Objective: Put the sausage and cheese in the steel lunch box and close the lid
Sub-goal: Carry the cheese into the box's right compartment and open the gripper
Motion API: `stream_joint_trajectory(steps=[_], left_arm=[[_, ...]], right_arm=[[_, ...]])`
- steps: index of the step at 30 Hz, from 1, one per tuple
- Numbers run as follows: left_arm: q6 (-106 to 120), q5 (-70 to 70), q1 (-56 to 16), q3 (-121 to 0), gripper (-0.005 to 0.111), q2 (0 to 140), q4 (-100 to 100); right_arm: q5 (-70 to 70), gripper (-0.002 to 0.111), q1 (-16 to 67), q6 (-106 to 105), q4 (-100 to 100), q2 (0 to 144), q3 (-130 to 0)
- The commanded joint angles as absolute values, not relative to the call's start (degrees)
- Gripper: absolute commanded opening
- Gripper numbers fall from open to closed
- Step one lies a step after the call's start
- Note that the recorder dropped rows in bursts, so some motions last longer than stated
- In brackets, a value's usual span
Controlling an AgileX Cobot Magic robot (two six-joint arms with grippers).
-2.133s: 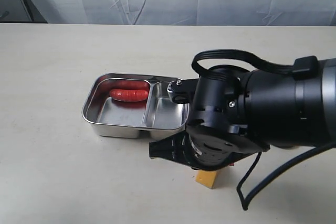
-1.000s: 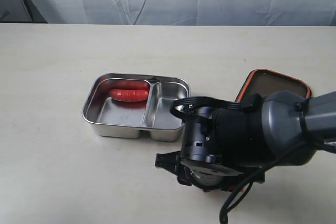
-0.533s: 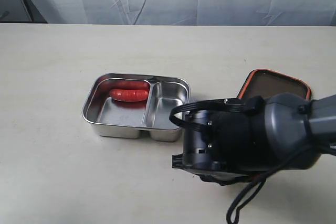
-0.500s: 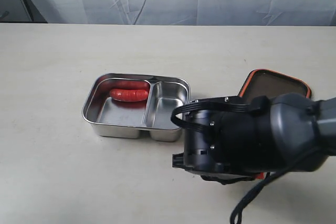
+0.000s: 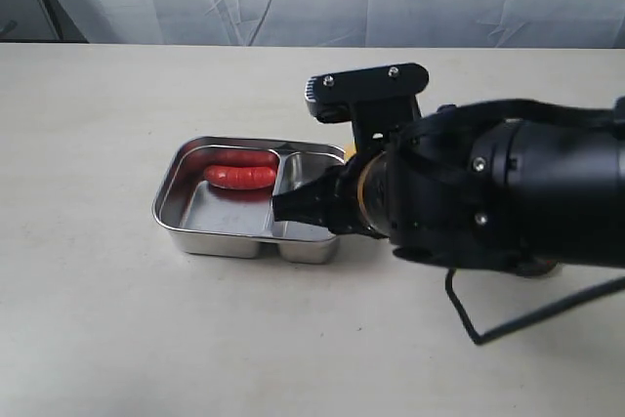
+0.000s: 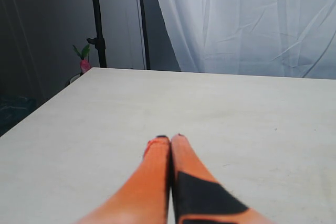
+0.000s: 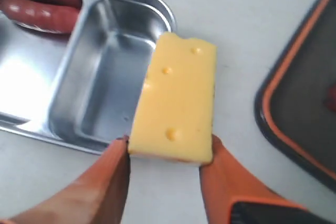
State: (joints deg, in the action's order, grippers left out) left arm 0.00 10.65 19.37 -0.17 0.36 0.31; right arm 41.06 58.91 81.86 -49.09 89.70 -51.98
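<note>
at the box [image 7: 105, 87] rim, right tool [image 7: 168, 142] pinches the cheese [image 7: 176, 93] end; seems light, stiff, slick, so grip flat sides.

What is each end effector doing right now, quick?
Left end effector: closed, holding nothing.
Right end effector: closed on the cheese.

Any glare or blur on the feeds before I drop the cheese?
Right wrist view: cheese readable, slightly soft; bright glare on the steel lunch box floor. Exterior view: evenly lit, sharp, sausage mirrored in the box wall. Left wrist view: fingers out of focus.
</note>
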Motion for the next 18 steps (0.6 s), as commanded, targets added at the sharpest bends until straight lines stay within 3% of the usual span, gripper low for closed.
stream_joint_trajectory(steps=[1,6,12,18], left_arm=[[0.0,10.26,18.97,0.0,0.0,0.0,0.35],[0.0,10.26,18.97,0.0,0.0,0.0,0.35],[0.0,10.26,18.97,0.0,0.0,0.0,0.35],[0.0,10.26,18.97,0.0,0.0,0.0,0.35]], right_arm=[[33.49,-0.001,53.26,78.95,-51.12,93.22,-54.9],[26.61,-0.001,51.37,69.12,-51.05,97.54,-58.24],[31.7,-0.001,51.37,69.01,-47.69,102.04,-60.88],[27.58,-0.001,51.37,68.86,-48.92,104.61,-60.88]])
